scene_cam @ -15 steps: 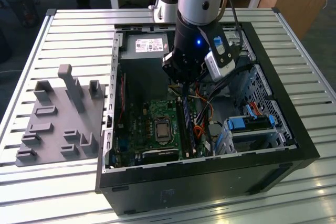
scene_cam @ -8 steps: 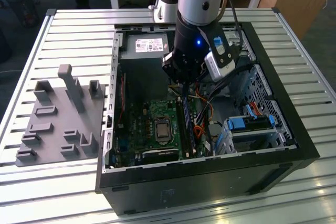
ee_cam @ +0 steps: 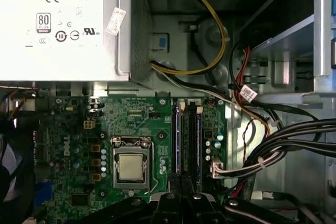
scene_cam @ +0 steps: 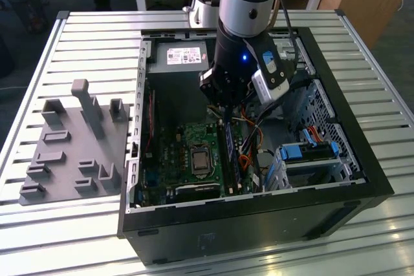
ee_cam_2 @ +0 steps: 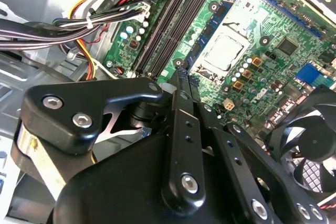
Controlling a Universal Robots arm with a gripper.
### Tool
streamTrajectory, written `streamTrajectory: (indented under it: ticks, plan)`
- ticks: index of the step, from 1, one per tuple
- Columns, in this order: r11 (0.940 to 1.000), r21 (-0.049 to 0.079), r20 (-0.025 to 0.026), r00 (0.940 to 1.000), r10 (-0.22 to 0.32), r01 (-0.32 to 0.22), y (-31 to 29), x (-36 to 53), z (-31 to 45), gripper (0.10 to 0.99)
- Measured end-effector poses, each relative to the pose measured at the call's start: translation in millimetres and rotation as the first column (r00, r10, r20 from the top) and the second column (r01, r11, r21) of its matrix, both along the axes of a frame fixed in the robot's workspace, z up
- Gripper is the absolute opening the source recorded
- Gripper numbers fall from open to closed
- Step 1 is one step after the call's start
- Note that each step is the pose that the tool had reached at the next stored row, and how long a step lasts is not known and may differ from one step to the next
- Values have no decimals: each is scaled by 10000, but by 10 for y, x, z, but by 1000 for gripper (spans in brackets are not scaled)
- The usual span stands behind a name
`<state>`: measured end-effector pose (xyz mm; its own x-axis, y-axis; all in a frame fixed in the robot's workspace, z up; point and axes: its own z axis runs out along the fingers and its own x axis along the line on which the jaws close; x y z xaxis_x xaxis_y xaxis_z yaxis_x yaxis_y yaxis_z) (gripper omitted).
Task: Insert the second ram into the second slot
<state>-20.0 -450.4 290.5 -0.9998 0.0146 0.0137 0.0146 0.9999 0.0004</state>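
Note:
My gripper (scene_cam: 223,109) hangs inside the open computer case (scene_cam: 362,179), just above the black memory slots (scene_cam: 231,154) beside the processor socket (scene_cam: 199,159). In the first wrist view two thin dark blue sticks stand on edge at the slots, one (ee_cam: 178,140) nearer the socket and one (ee_cam: 198,140) nearer the cables. The gripper (ee_cam: 181,196) lines up with the stick nearer the socket. In the second wrist view the fingers (ee_cam_2: 181,80) meet at their tips, with a thin blue memory stick sticking out between them, a little above the board.
A silver power supply (scene_cam: 184,56) fills the far end of the case. Bundles of black, yellow and red cables (ee_cam: 273,145) run beside the slots. Blue drive brackets (scene_cam: 310,153) sit at the exterior view's right. A grey fixture plate (scene_cam: 71,147) lies at its left. A black fan (ee_cam_2: 310,135) is near the board.

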Motion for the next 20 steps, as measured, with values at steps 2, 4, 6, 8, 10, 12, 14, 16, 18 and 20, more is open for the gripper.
streamTrajectory:
  ticks: [2,4,6,8,10,12,14,16,18,20]
  plan:
    - [10000,2,-8,10000,0,0,-4,0,-24,114]
    - [10000,1,-19,10000,0,0,-5,1,-60,114]
    - [10000,2,-23,10000,0,0,-4,1,-96,114]
    - [10000,1,-26,10000,0,0,-4,1,-133,114]
    - [10000,2,-29,10000,0,0,-5,1,-170,114]
    - [10000,2,-33,10000,0,0,-5,1,-178,114]
    - [10000,4,-34,10000,-1,1,-6,2,-181,114]
    - [10000,8,-34,10000,-33,33,-11,12,-205,114]
    - [10000,6,-34,10000,-86,86,-14,15,-240,114]
    - [9999,7,-34,9999,-121,121,-17,15,-276,114]
